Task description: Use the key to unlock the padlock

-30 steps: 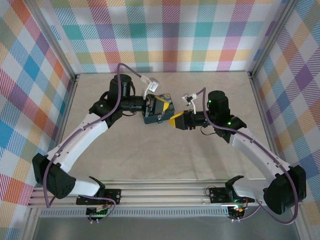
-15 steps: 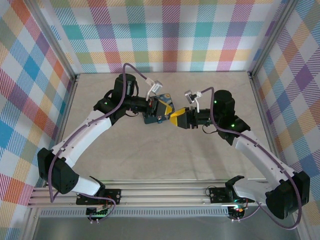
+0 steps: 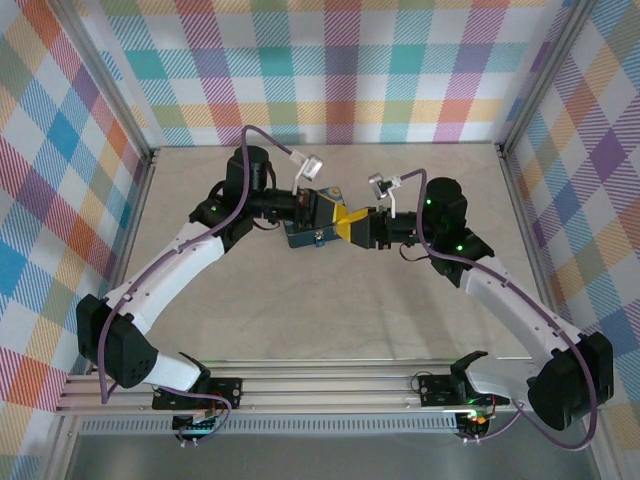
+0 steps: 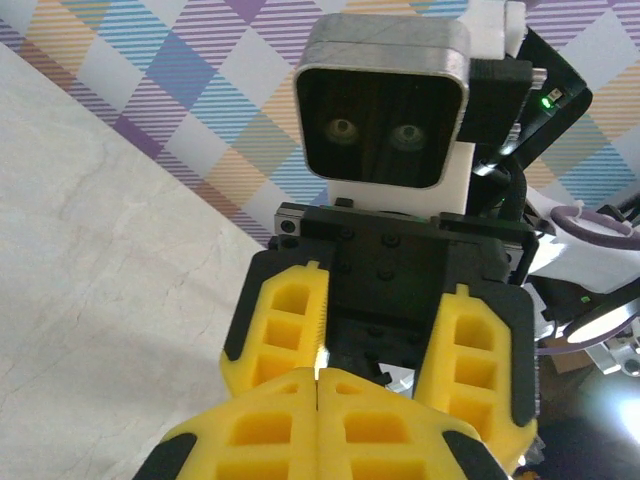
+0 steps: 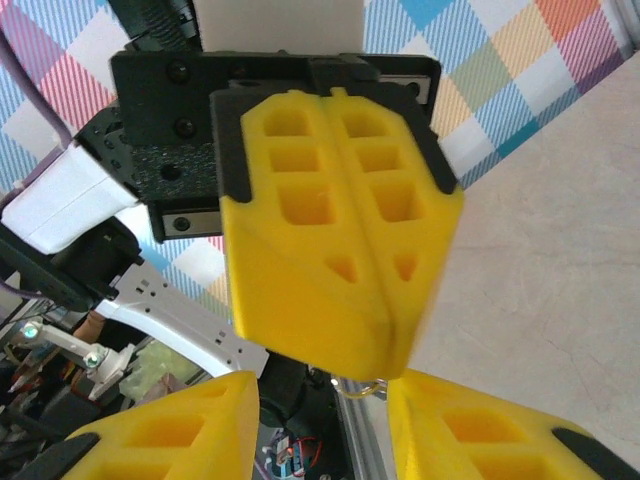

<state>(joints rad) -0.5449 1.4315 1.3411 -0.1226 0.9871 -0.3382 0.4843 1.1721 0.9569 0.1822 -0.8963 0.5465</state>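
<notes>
Top external view, largest first: the pale table (image 3: pixel 330 310) carries the padlock (image 3: pixel 305 236), a dark-blue block lying flat near its middle. Both arms converge on it.

The left gripper (image 3: pixel 338 212) sits directly over the padlock's far edge. It is held well above the block, not touching it. The right gripper (image 3: pixel 350 230) comes in from the padlock's right end, also well above it. Its tips point back toward the padlock and meet the left gripper's tips nose to nose.

The left gripper is clenched. In the right wrist view its yellow fingers (image 5: pixel 300 200) are pressed flat together along one seam, with no gap. The right gripper is released, its fingers (image 4: pixel 275 320) standing apart in the left wrist view with nothing clamped between them.

The padlock's long axis seems to run roughly left to right. By my reading its right end faces the right gripper, while the left arm is the nearer of the two.

A small metal loop (image 5: pixel 358 386) hangs just below the clenched left tips. Whether it belongs to the key, or whether those fingers pinch the key at all, I cannot tell.

No brand, label or writing is legible on the padlock or the grippers.
</notes>
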